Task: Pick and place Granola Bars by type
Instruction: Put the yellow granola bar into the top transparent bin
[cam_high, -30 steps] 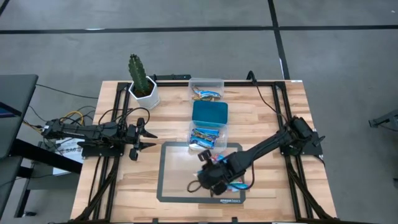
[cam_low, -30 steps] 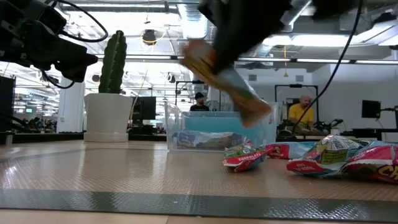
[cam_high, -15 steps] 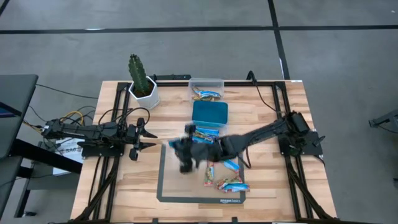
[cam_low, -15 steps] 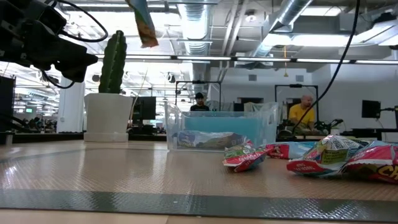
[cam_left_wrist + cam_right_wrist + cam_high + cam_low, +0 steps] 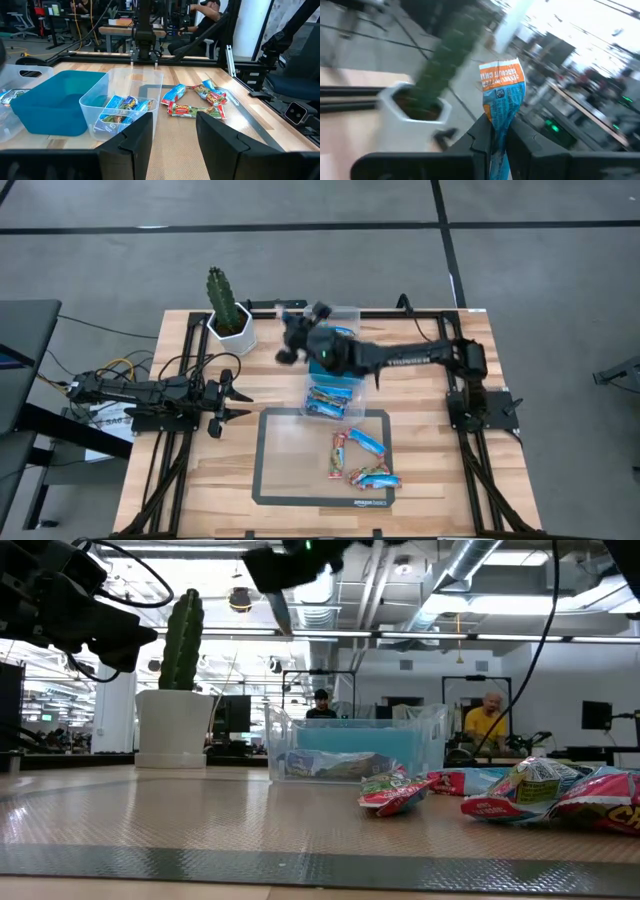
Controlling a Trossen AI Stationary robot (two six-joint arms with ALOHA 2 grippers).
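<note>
My right gripper (image 5: pixel 288 332) hangs high over the table's far side, between the cactus pot (image 5: pixel 232 330) and the far clear tub (image 5: pixel 333 326), shut on a blue granola bar with an orange end (image 5: pixel 502 92). Four more bars (image 5: pixel 362 458) lie on the dark-framed mat. The near clear tub (image 5: pixel 327 401) holds blue bars, and a teal tub (image 5: pixel 337 362) stands between the two clear ones. My left gripper (image 5: pixel 228 395) waits open at the table's left, and its two fingers (image 5: pixel 135 142) have nothing between them. My right gripper pinches the bar between its two fingers at the blue end (image 5: pixel 498 131). The bar runs on past the fingertips, and its orange-printed end (image 5: pixel 501 74) is free. It is lifted clear of the table and the tubs.
A cactus in a white pot (image 5: pixel 422 102) stands close before the right gripper, at the table's far left. Black rails (image 5: pixel 455 380) run along the table's sides. People sit at desks in the room behind (image 5: pixel 487 725).
My right gripper has swung up from the mat's near right part and gone toward the table's far edge and left, over the tubs to beside the cactus, turning as it went. The bar has gone with it, lifted clear. Four bars stay on the mat.
</note>
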